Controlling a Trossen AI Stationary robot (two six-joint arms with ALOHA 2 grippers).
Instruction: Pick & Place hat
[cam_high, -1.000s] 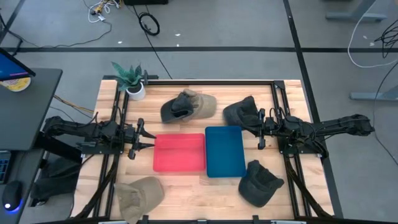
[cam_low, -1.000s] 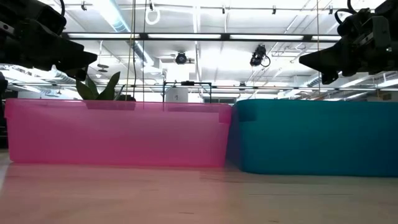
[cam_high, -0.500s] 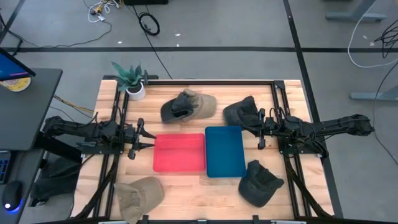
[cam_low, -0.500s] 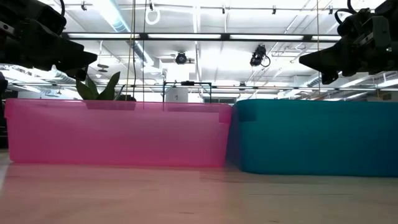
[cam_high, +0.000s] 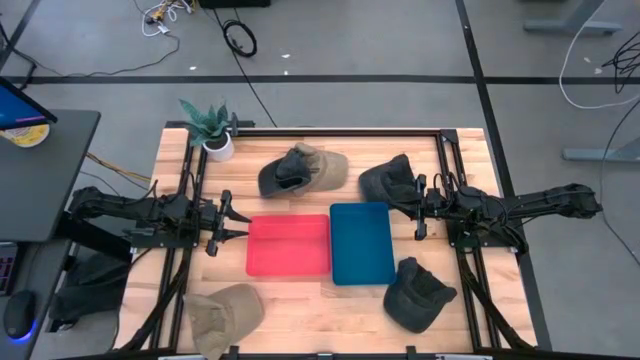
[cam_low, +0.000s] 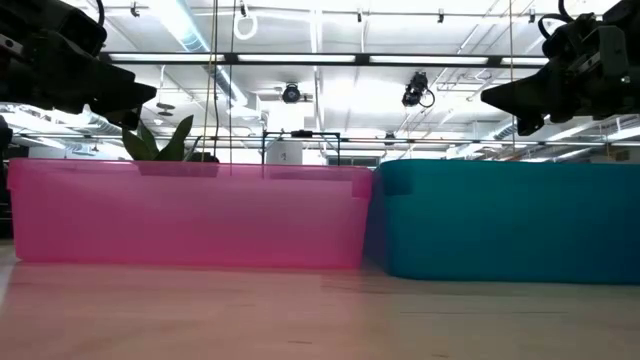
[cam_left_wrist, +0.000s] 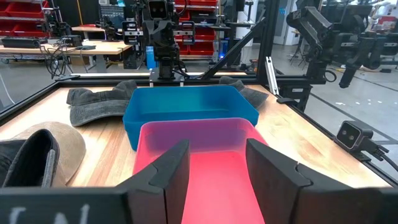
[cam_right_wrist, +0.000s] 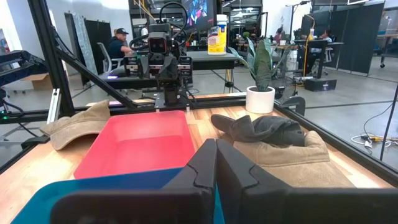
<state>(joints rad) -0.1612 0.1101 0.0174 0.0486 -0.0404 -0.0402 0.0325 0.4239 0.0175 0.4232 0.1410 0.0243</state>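
Observation:
Five hats lie on the wooden table. A tan hat with a dark grey hat on top (cam_high: 300, 170) (cam_right_wrist: 273, 140) sits toward the far edge. A dark hat (cam_high: 388, 181) (cam_left_wrist: 93, 102) is at the far right, another dark hat (cam_high: 418, 293) near right, and a tan hat (cam_high: 225, 312) (cam_right_wrist: 78, 124) near left. A red tray (cam_high: 289, 245) and a blue tray (cam_high: 361, 242) stand side by side in the middle. My left gripper (cam_high: 238, 222) (cam_left_wrist: 216, 168) hovers open at the red tray's left side. My right gripper (cam_high: 416, 208) (cam_right_wrist: 216, 165) hovers shut at the blue tray's right side.
A potted plant (cam_high: 210, 130) stands at the far left corner. Black frame rails (cam_high: 445, 160) run along the table's sides. Bare wood shows between the trays and the near edge (cam_low: 320, 320). A seated person (cam_right_wrist: 118, 43) is in the room beyond the table.

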